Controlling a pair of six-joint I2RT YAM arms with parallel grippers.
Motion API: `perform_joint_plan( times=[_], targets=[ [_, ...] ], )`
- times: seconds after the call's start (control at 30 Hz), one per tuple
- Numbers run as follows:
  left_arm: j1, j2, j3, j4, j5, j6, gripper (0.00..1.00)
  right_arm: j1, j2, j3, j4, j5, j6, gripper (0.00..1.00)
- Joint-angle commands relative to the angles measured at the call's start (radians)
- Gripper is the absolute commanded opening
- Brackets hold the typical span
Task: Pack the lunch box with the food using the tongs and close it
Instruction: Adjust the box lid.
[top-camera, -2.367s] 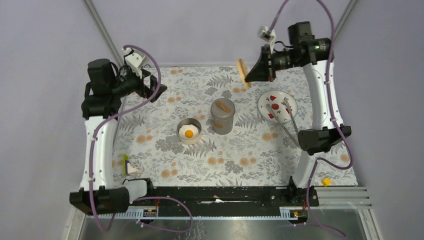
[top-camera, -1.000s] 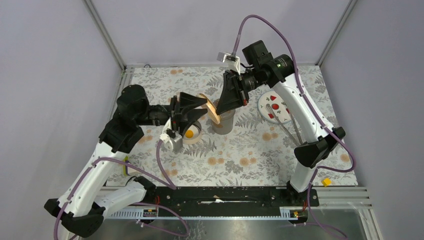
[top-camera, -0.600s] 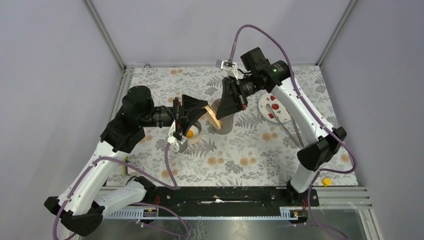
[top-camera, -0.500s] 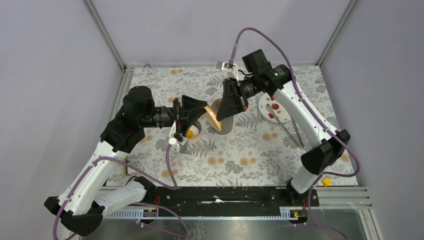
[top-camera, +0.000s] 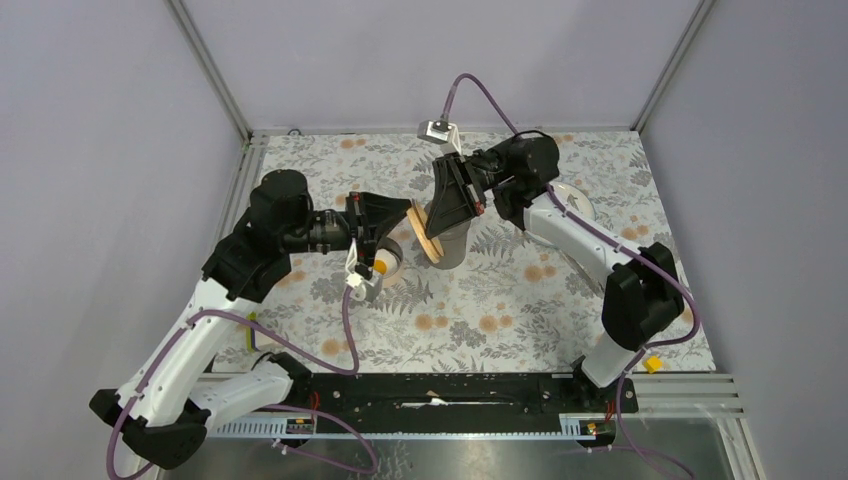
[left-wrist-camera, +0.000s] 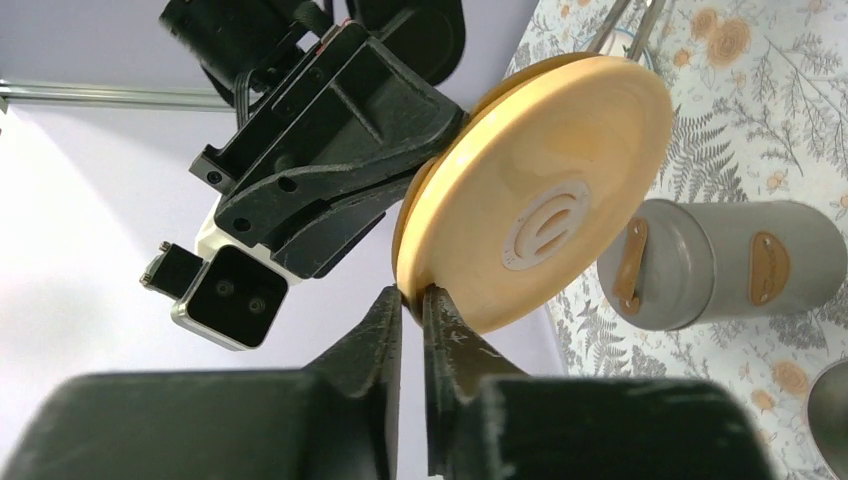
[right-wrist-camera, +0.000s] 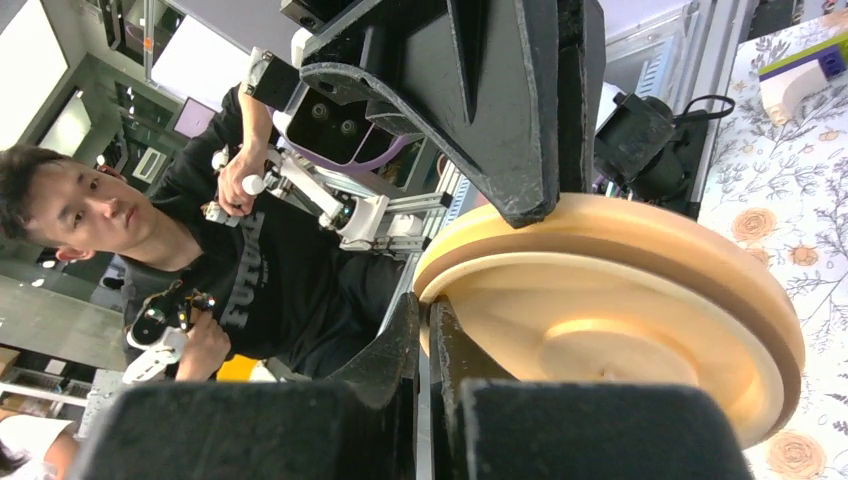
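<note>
A tan round lid (top-camera: 424, 232) hangs on edge just left of the grey cylindrical lunch box (top-camera: 449, 246). My left gripper (left-wrist-camera: 411, 292) is shut on the lid (left-wrist-camera: 545, 200) at its rim. My right gripper (right-wrist-camera: 423, 305) is shut on the rim of the same lid (right-wrist-camera: 620, 310) from the opposite side. In the top view both grippers, the left (top-camera: 400, 222) and the right (top-camera: 442, 208), meet at the lid. The fried egg (top-camera: 380, 266) lies in a small round tin (top-camera: 393, 250). Thin silver tongs arms (left-wrist-camera: 612, 18) peek in at the top edge of the left wrist view.
The white plate (top-camera: 576, 194) at the back right is mostly covered by my right forearm. A green and white item (top-camera: 257, 330) lies near the left front edge, a small yellow one (top-camera: 652, 364) at the front right. Metal frame posts stand at the back corners.
My left gripper has narrowed onto the lid's rim. The right arm has swung left and lower across the plate, and the lid now stands more edge-on.
</note>
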Motion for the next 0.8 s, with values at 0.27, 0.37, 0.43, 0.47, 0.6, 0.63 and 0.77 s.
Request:
perform_joint_plan(
  times=[0.27, 0.37, 0.43, 0.47, 0.6, 0.63, 0.77],
  targets=[
    [-0.029, -0.002, 0.001, 0.0, 0.042, 0.063, 0.07, 0.033, -0.002, 0.028, 0.526, -0.076, 0.373, 0.0],
    [-0.028, -0.01, -0.007, 0.0, 0.04, 0.088, 0.2, 0.032, -0.005, 0.021, 0.523, -0.076, 0.377, 0.0],
    [-0.029, -0.012, -0.007, 0.001, 0.038, 0.1, 0.24, 0.033, -0.005, 0.016, 0.52, -0.076, 0.377, 0.0],
    [-0.029, -0.012, -0.006, 0.0, 0.037, 0.104, 0.24, 0.033, -0.006, 0.015, 0.519, -0.076, 0.377, 0.0],
    [-0.031, -0.009, 0.003, 0.0, 0.037, 0.111, 0.24, 0.034, -0.002, 0.012, 0.515, -0.076, 0.38, 0.0],
    [-0.031, -0.009, 0.003, 0.0, 0.038, 0.118, 0.24, 0.035, 0.0, 0.011, 0.514, -0.076, 0.381, 0.0],
    [-0.03, -0.013, -0.001, 0.0, 0.043, 0.136, 0.3, 0.039, 0.004, 0.012, 0.511, -0.076, 0.383, 0.0]
  ],
)
